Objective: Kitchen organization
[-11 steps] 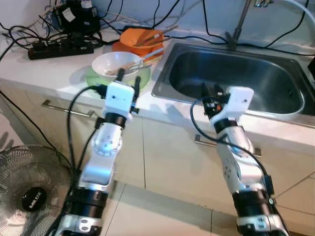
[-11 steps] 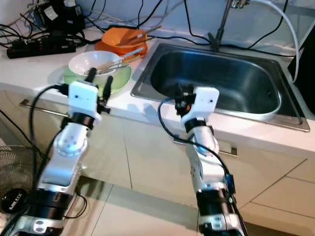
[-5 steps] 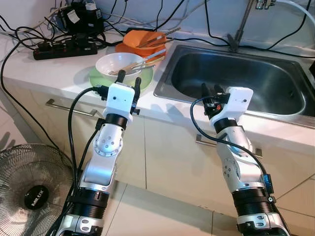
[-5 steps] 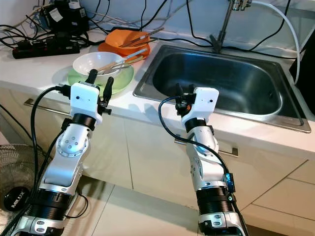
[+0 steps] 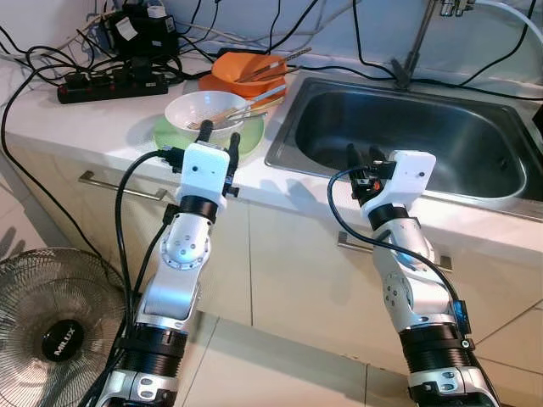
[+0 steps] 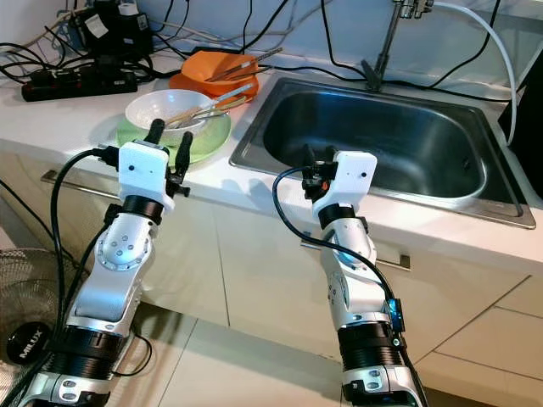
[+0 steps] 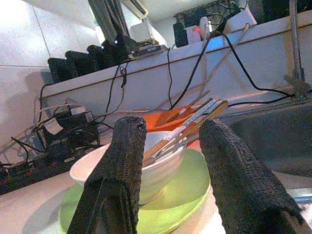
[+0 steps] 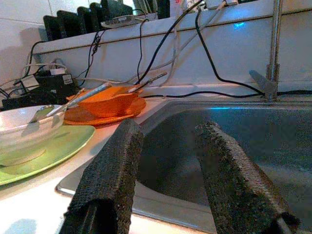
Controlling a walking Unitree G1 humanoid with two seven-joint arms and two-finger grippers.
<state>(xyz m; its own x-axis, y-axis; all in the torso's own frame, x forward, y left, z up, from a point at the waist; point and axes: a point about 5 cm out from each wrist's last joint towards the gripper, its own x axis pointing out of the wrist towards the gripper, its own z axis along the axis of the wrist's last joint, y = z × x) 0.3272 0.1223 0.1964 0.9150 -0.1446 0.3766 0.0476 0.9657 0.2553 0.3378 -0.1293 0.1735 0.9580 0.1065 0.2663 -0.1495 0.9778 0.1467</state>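
The round white ceramic bowl (image 5: 204,111) is sitting on the flat green plate (image 5: 170,134) on the white countertop (image 5: 93,119), just left of the stainless steel sink (image 5: 407,144), with wooden chopsticks and a metal spoon (image 5: 242,103) leaning out over its right rim. Behind it, farther from the robot, an orange bowl on an orange plate (image 5: 242,68) is carrying more utensils.

The left gripper (image 5: 220,140) is hovering at the counter's near edge, just short of the green plate, its two black fingers (image 7: 124,161) spread apart and holding nothing. The right gripper (image 5: 363,157) is poised over the near rim of the sink, its fingers (image 8: 117,161) likewise parted and empty.

The step in hand is probably a reach for the white bowl. To do it well, the left gripper should be closing on the bowl's near wall, clear of the loose utensils, since they could tip out if nudged; the stack should be lifted level, or the bowl taken off the plate first.

The head views are showing the whole layout, including a black power strip (image 5: 106,85) with tangled cables at the far left and a floor fan (image 5: 51,331) below. The left wrist view is showing how the utensils cross between the fingers' line of approach; the right wrist view is looking low across the sink's rim into the basin.
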